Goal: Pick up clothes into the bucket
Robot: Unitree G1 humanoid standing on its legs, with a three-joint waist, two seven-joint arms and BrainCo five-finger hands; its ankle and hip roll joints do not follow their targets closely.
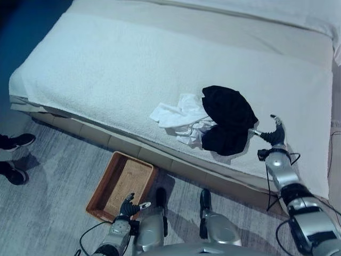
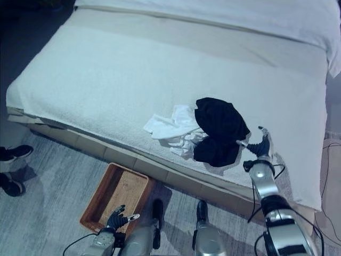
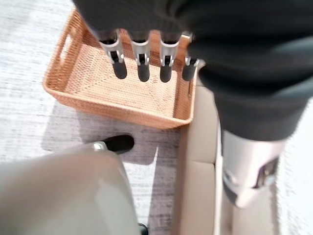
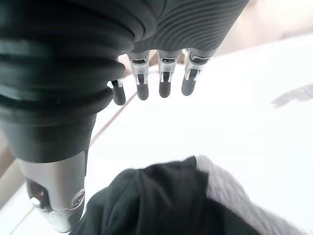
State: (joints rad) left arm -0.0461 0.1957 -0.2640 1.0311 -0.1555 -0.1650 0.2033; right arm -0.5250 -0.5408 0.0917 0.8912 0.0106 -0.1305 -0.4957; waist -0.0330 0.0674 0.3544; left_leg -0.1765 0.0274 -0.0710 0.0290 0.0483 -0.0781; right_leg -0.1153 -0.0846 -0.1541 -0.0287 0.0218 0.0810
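A black garment [image 1: 229, 120] lies bunched on the bed near its front edge, partly over a crumpled white garment [image 1: 178, 114]. My right hand [image 1: 273, 136] hovers just right of the black garment [image 4: 161, 200], fingers [image 4: 164, 88] straight and open, holding nothing. A shallow woven basket [image 1: 120, 184] sits on the floor in front of the bed. My left hand [image 1: 129, 205] hangs low beside the basket's near right corner, fingers [image 3: 142, 68] straight over the basket [image 3: 122, 93], holding nothing.
The bed [image 1: 133, 69] has a white towelling cover and spans most of the view. A person's dark shoes [image 1: 16, 141] stand on the grey carpet at the far left. A white duvet's edge shows along the top.
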